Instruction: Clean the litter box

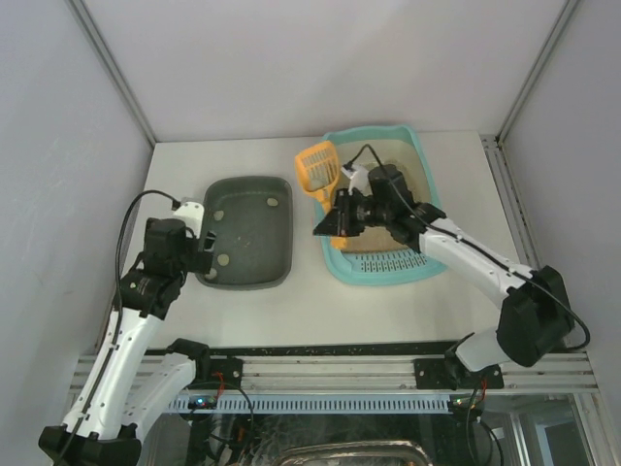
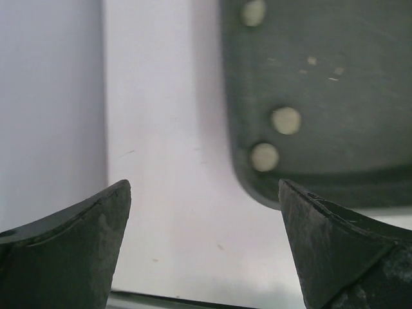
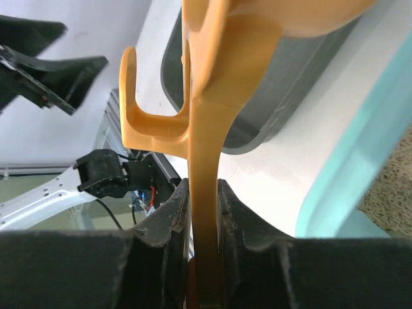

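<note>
The litter box (image 1: 388, 264) is a light-turquoise tray on the right of the table, with beige litter (image 1: 400, 167) in it. My right gripper (image 1: 340, 219) hovers over its left rim, shut on the handle of an orange slotted scoop (image 1: 318, 167). The scoop head is raised beyond the box's far left corner. In the right wrist view both fingers (image 3: 168, 222) clamp the orange handle (image 3: 206, 129), with the turquoise rim (image 3: 347, 167) to the right. My left gripper (image 1: 204, 254) stands open at the left edge of the dark tray, with nothing in it (image 2: 205, 187).
A dark grey-green tray (image 1: 247, 233) lies left of the litter box and holds a few pale round lumps (image 2: 286, 120). White enclosure walls stand on three sides. A metal rail (image 1: 330, 364) runs along the near table edge.
</note>
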`<state>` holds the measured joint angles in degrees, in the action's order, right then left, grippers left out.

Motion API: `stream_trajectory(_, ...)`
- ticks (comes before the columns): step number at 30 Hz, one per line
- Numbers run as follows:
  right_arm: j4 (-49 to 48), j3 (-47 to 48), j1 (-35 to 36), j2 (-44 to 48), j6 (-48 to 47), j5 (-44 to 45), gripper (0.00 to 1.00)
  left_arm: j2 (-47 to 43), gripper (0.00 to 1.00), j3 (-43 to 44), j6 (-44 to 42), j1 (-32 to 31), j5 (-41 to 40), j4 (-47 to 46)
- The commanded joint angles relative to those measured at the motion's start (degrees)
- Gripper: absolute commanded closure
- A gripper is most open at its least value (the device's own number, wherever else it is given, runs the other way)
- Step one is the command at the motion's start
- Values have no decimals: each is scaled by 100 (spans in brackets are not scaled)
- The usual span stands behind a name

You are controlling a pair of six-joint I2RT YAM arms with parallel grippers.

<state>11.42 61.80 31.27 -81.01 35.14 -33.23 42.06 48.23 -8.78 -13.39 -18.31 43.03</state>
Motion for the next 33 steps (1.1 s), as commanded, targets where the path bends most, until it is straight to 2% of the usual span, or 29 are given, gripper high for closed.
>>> stream_trajectory(1, 982, 914, 770, -768, -318, 1168, 100, -169, 0, 487, -103, 123, -1286, -185)
stream_trajectory(3, 1494, 1688, 1216, -1358, -545, 1737, 100, -192, 0, 589, -191, 190, -1146, -58)
stream_trajectory(7, 2724, 3319, 2039, -2549, -939, 3080, 100, -200, 0, 694, -349, 435, -1372, -134)
stream_trajectory(10, 3741, 4649, 2452, -3478, -1120, 4098, 100, -178, 0, 856, -353, 649, -1265, -46)
stream_trajectory(14, 4529, 5760, 2907, -4333, -1368, 5394, 100, -134, 0, 917, -241, 904, -875, 143)
stream_trajectory(18, 4747, 6118, 3294, -4688, -1561, 6508, 100, -176, 0, 994, 4, 1130, -249, 388)
stream_trajectory(23, 4903, 6225, 3683, -5000, -1827, 8024, 100, -162, 0, 1037, 56, 1223, -282, 374)
stream_trajectory(33, 4739, 6136, 3939, -5016, -2104, 8852, 100, -124, 0, 1019, 117, 1237, -195, 245)
